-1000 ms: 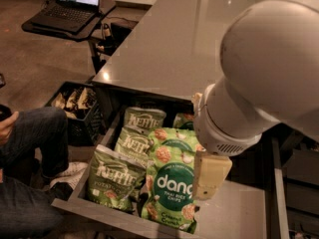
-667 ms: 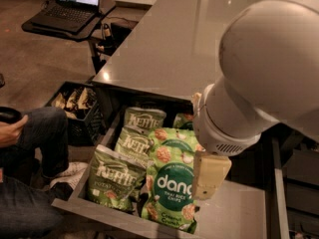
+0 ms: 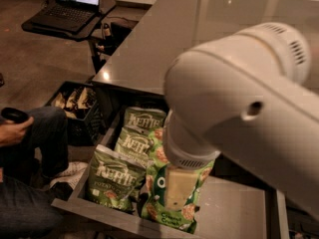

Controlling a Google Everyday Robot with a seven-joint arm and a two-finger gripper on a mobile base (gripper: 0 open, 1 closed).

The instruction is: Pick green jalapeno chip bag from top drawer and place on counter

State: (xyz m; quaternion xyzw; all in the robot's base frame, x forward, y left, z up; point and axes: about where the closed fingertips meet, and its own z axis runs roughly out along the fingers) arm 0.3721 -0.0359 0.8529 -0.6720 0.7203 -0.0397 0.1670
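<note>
The top drawer is pulled out below the counter. Three olive-green "Kettle" chip bags lie in its left half: one at the front, one in the middle, one at the back. I cannot read which is jalapeno. A brighter green "dang" bag lies just right of them. My gripper hangs from the big white arm, straight over the dang bag and right of the front Kettle bag. The arm hides part of the drawer.
A person sits at the left, close to the drawer's front corner, holding a black object. A black crate with items stands on the floor. A laptop on a small black table is at the back left.
The arm has swung left and now fills more of the view. The gripper has shifted left and a little lower over the dang bag. The bags have not moved.
</note>
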